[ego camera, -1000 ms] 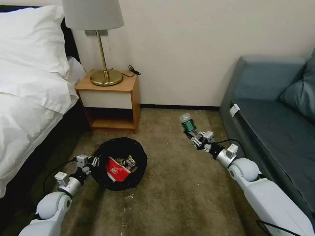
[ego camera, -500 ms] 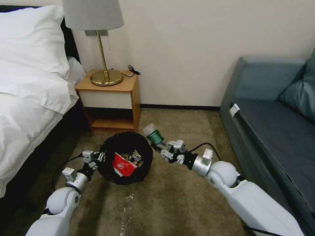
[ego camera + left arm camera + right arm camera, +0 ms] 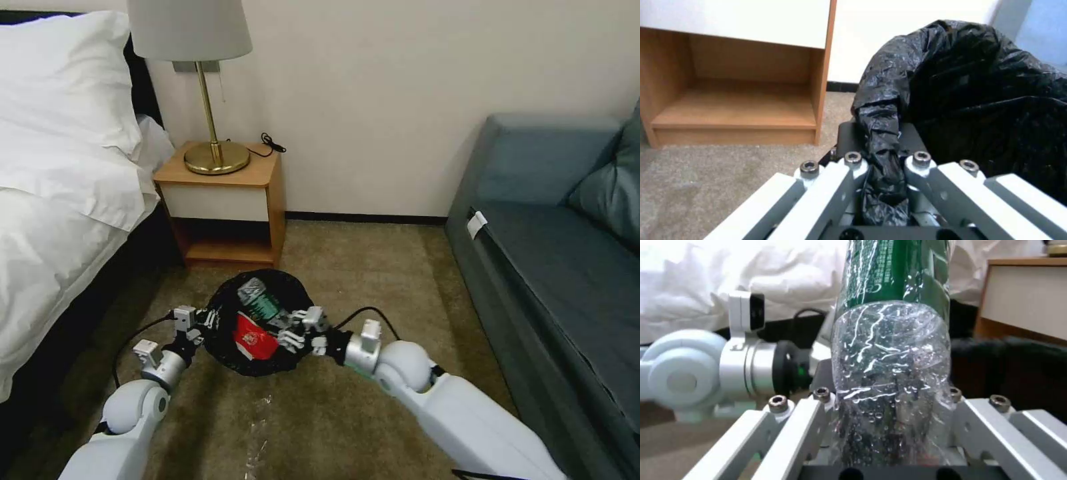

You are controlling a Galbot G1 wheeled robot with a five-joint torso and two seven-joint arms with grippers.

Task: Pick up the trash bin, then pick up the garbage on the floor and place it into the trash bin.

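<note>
The trash bin [image 3: 267, 363], lined with a crinkled black bag, sits low over the carpet in the head view. My left gripper [image 3: 202, 323] is shut on its left rim; the left wrist view shows the fingers pinching the bag's folded edge [image 3: 882, 146], my left gripper [image 3: 887, 156] astride it. My right gripper [image 3: 295, 329] is shut on the neck end of a clear bottle with a green label [image 3: 259, 300], holding it tilted over the bin's mouth. The bottle [image 3: 891, 373] stands between the fingers of my right gripper [image 3: 888, 395]. A red-and-white packet [image 3: 253, 340] lies inside the bin.
A wooden nightstand [image 3: 223, 200] with a brass lamp [image 3: 213, 157] stands just behind the bin. The bed [image 3: 60, 200] runs along the left, a blue sofa [image 3: 560, 253] along the right. A small shiny scrap [image 3: 261, 400] lies on the carpet in front of the bin.
My right gripper has carried the bottle leftward from near the sofa to above the bin's mouth. The left arm has shifted the bin a little to the right and away from me.
</note>
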